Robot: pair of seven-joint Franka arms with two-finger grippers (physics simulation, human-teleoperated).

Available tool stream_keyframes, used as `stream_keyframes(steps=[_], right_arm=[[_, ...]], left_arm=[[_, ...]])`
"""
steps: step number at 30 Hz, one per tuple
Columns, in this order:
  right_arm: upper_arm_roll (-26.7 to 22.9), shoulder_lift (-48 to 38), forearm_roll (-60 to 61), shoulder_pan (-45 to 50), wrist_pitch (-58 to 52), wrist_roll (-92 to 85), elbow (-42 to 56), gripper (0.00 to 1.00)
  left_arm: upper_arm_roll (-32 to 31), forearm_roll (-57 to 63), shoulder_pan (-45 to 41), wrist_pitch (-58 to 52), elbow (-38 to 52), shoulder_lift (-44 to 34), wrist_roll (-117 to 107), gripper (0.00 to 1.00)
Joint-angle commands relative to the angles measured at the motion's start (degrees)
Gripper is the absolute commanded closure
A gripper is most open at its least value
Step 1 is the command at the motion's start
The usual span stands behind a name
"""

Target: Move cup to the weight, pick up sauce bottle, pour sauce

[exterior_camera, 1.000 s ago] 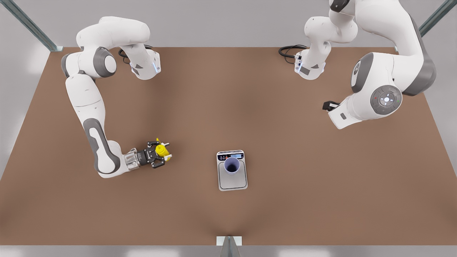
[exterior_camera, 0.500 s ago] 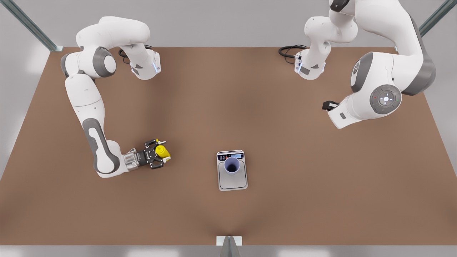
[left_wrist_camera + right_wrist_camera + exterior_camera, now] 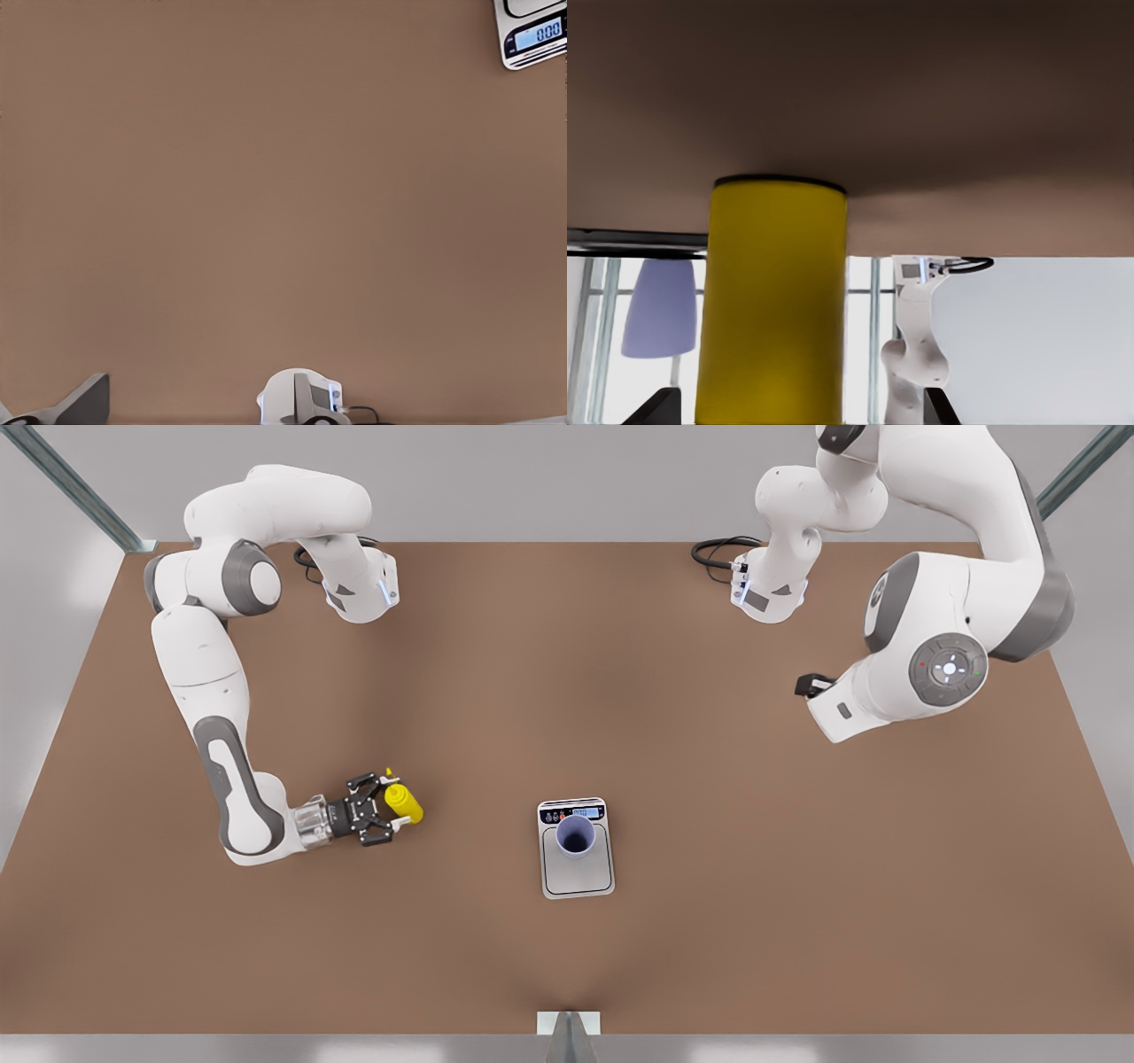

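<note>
The lavender cup stands upright on the silver weight, close to its display strip. The yellow sauce bottle stands on the table toward the front view's left. My right gripper lies level with the bottle on its left side, open, and the bottle sits between the fingertips untouched. In the right wrist view the sauce bottle looms close, with the cup far behind it. My left gripper waits raised at the front view's right. A corner of the weight reads 0.00.
Brown table with metal frame posts at its corners. Both arm bases and black cables sit along the far edge. A small post marks the middle of the near edge.
My right gripper has slid back toward the front view's left, so the bottle now sits at its fingertips instead of deep between them. The left arm shifted slightly.
</note>
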Motion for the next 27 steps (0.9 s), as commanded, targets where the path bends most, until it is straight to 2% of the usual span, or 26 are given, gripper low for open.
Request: stream_keyframes(steps=[1,10,15,17,18,21,22,23,24,27], right_arm=[[0.0,0.0,0.0,0.0,0.0,0.0,0.0,0.00],[-0.2,-0.2,-0.1,-0.2,0.3,0.1,0.9,0.00],[-4.5,-1.3,-8.2,-1.4,-2.1,0.2,4.7,0.00],[-4.7,-7.4,-18.9,-0.6,-4.6,0.4,9.3,0.00],[-5.2,-14.4,-29.5,2.9,-6.5,0.1,16.3,0.00],[-4.8,-37.6,-59.3,16.1,-6.1,-15.9,16.1,0.00],[-5.0,-42.8,-58.5,15.9,-6.2,-16.5,14.2,0.00],[-5.5,-47.2,-58.6,16.1,0.3,-16.6,5.9,0.00],[-5.4,-49.6,-58.8,16.2,2.7,-16.7,2.3,0.00],[-5.1,-48.8,-58.3,17.6,4.3,-17.7,2.7,0.00]], left_arm=[[0.0,0.0,0.1,0.0,0.0,0.0,0.0,0.00],[-0.1,0.0,0.1,0.0,0.0,0.0,0.0,0.00],[0.0,0.1,0.1,0.0,0.1,0.0,0.0,0.00],[-0.1,0.1,0.1,0.1,0.1,0.0,0.0,0.00],[-0.1,-0.2,0.1,0.1,0.1,0.0,0.0,0.00],[-0.4,-0.6,0.1,0.0,3.6,0.2,0.1,0.00],[-0.1,-0.6,0.1,0.1,3.9,-0.4,0.7,0.00],[0.0,-0.6,0.2,0.2,4.0,-0.4,0.7,0.00],[0.0,-0.6,0.2,0.1,4.6,-0.3,0.7,0.00],[-0.1,-0.7,0.1,-0.1,4.6,-0.3,0.6,0.00]])
